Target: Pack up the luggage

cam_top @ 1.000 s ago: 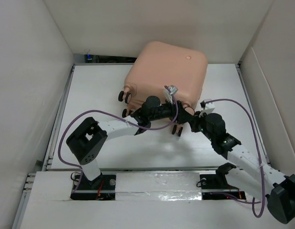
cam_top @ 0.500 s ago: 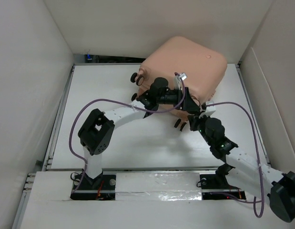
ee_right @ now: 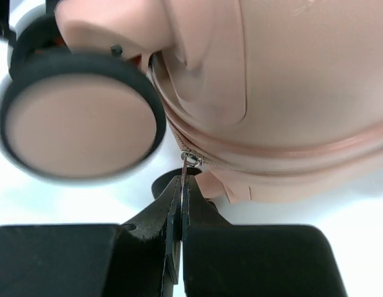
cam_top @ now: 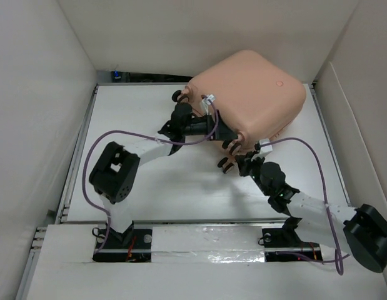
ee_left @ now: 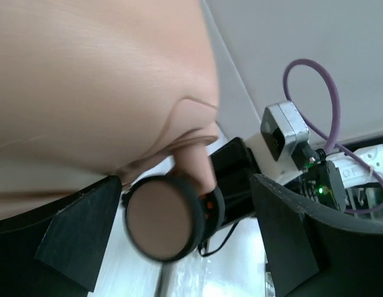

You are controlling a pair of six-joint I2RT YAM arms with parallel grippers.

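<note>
The peach-pink luggage (cam_top: pixel 252 87) lies shut at the back right of the table, tilted, with its wheels toward the arms. My left gripper (cam_top: pixel 223 132) is at its near wheel edge. In the left wrist view the left gripper (ee_left: pixel 186 185) is open wide, and a pink-and-black wheel (ee_left: pixel 159 216) hangs between the two black fingers (ee_left: pixel 284 241). My right gripper (cam_top: pixel 243 161) is just below the near corner. In the right wrist view the right gripper (ee_right: pixel 182 182) is shut on the metal zipper pull (ee_right: pixel 186 162) of the luggage seam (ee_right: pixel 271 154), next to another wheel (ee_right: pixel 80 124).
White walls (cam_top: pixel 37 94) box in the table on the left, back and right. Metal rails (cam_top: pixel 77 150) run along the table sides. Purple cables (cam_top: pixel 306 147) loop off both arms. The right arm's wrist camera (ee_left: pixel 284 127) sits close beside my left gripper.
The luggage has swung and slid toward the back right. My left gripper's jaws have spread wider around the wheel. The right gripper stayed shut on the zipper pull and followed the case.
</note>
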